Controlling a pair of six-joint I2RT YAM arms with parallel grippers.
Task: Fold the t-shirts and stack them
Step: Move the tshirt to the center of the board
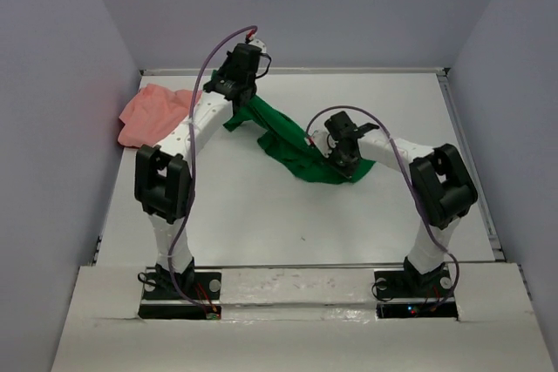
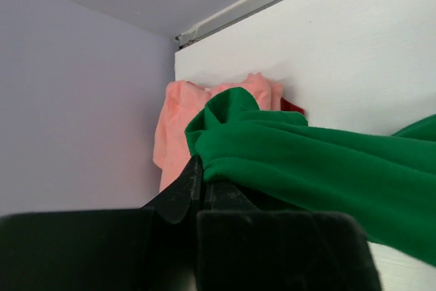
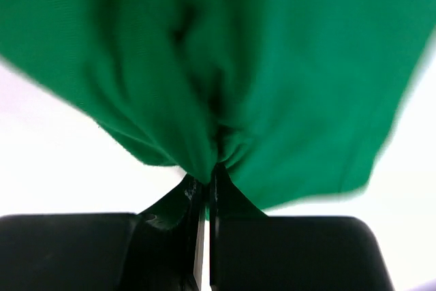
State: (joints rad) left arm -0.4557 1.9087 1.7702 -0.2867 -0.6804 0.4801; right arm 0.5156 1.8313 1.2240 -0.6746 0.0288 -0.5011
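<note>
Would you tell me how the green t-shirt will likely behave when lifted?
Probably floppy: the green t-shirt sags between the left tool and right tool. Likely light, since small pinches hold it. Bunched at each pinch, it may hang creased.

1. Left arm (image 1: 193,128): white links, boxy black joints.
2. Right arm (image 1: 394,150): same colours.
3. Purple cables (image 1: 202,67) loop along both.
4. Bases (image 1: 179,289): black plates, thin red wires.
5. Fingers (image 3: 174,202): glossy black, tapered.
</note>
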